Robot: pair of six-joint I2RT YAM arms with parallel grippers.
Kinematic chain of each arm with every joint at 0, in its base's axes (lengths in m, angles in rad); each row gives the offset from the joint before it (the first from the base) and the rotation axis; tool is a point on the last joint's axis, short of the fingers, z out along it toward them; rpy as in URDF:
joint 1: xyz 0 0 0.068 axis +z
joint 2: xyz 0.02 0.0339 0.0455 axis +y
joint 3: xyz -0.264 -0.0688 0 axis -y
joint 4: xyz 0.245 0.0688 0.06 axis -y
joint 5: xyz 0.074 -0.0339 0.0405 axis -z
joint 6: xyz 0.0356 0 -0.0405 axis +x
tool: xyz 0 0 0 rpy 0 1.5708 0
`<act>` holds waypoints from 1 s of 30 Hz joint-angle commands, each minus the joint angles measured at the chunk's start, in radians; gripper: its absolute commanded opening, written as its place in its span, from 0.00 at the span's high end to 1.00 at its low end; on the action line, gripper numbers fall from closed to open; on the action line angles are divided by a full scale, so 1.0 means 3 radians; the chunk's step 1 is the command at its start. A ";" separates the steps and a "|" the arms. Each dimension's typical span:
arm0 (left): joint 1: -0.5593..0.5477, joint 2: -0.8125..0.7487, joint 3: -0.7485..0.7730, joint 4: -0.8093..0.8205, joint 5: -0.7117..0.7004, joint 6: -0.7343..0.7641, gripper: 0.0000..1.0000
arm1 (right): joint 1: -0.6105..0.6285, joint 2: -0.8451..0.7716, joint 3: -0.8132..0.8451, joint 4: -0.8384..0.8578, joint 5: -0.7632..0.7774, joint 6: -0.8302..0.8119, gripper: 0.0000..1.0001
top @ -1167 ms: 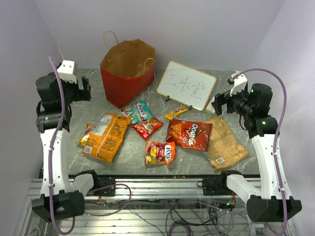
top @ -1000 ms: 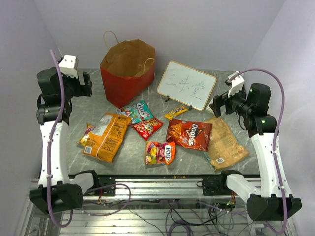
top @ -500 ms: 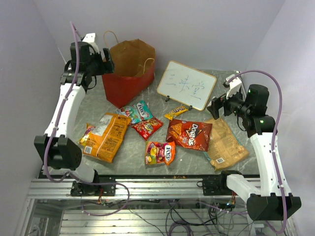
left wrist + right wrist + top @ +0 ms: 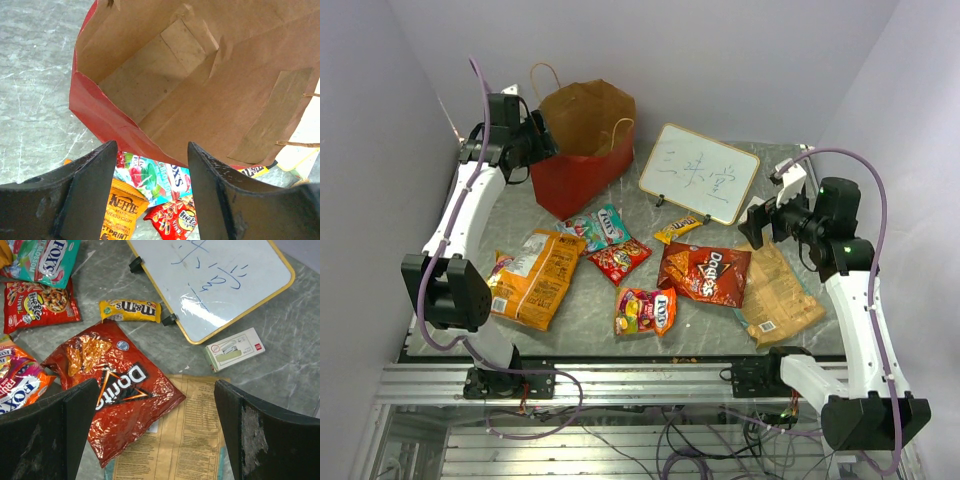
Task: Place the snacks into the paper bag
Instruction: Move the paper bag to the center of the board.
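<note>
The paper bag (image 4: 578, 140) stands open at the back left, red outside, brown inside (image 4: 200, 85), with nothing in it. My left gripper (image 4: 542, 140) hovers open at its near-left rim (image 4: 150, 147). Snacks lie on the table: orange Kettle bag (image 4: 532, 277), teal pack (image 4: 597, 228), small red pack (image 4: 620, 259), Fox's fruit pack (image 4: 645, 311), yellow M&M's (image 4: 677, 229), Doritos bag (image 4: 705, 272), tan bag (image 4: 777, 290). My right gripper (image 4: 752, 222) is open and empty above the Doritos bag (image 4: 120, 400) and the tan bag (image 4: 185, 440).
A whiteboard (image 4: 699, 172) with writing stands at the back middle, right of the bag. A small white box (image 4: 235, 349) lies beside it, near the tan bag's far end. Purple walls close in left, right and behind.
My left arm swung over from the table's left side to the bag's left rim. My right gripper edged a little left and down.
</note>
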 commanded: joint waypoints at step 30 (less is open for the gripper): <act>0.0536 -0.0233 -0.0083 -0.0459 0.0157 0.0526 0.93 | 0.0003 0.0026 -0.0203 0.0056 -0.0093 -0.0128 0.00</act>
